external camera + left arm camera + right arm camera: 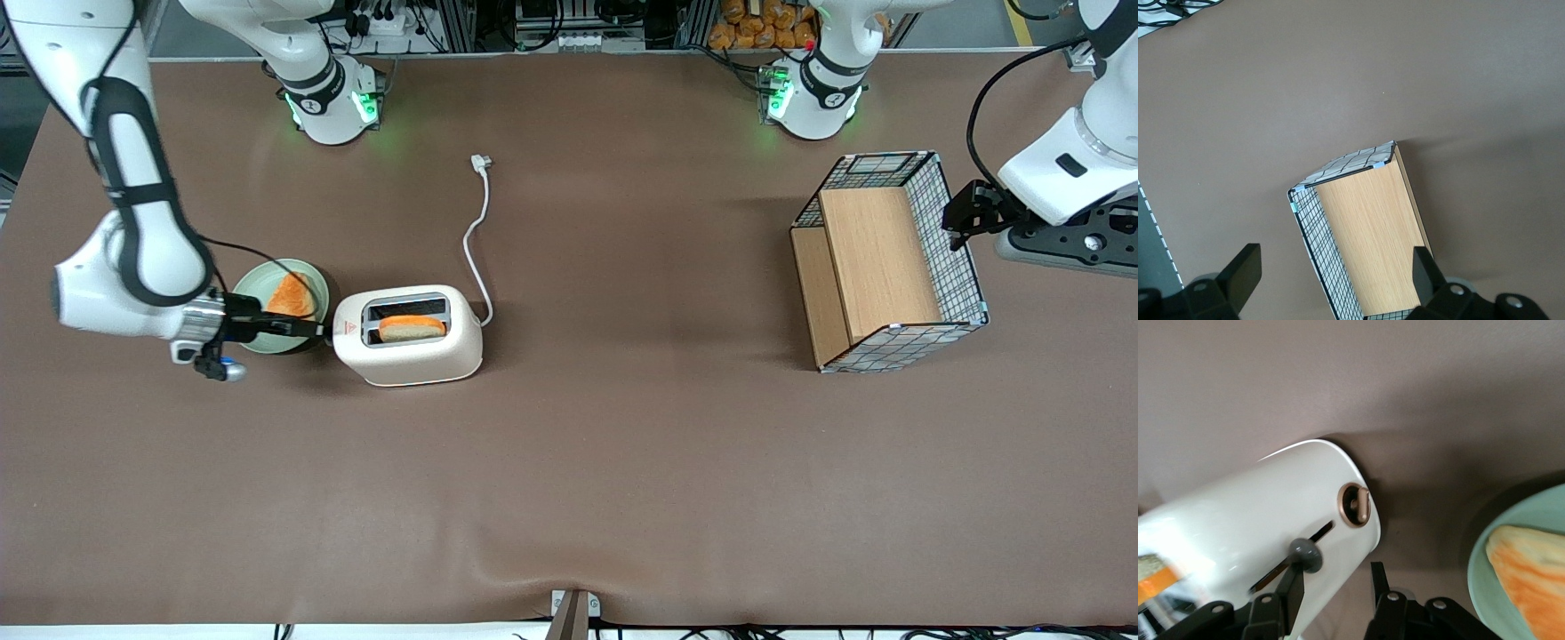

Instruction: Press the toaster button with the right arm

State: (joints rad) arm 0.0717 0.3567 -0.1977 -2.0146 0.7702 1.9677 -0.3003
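Observation:
The cream-white toaster [409, 338] lies on the brown table with a slice of bread [412, 327] in the slot nearer the front camera. The right arm [133, 222] reaches in low, and its gripper [316, 331] is at the toaster's narrow end beside the red mark. In the right wrist view the gripper [1337, 577] is open. One finger [1293, 587] touches the grey toaster button [1305, 553], a knob in a slot on the toaster [1251, 513]. The other finger [1379, 577] hangs off the toaster's edge over the table.
A copper-ringed round dial [1355, 505] sits beside the button's slot. A green plate [253, 280] with a toast slice [292, 296] lies under the gripper's wrist. The white cord [480, 240] trails away from the camera. A wire-and-wood basket [889, 262] stands toward the parked arm's end.

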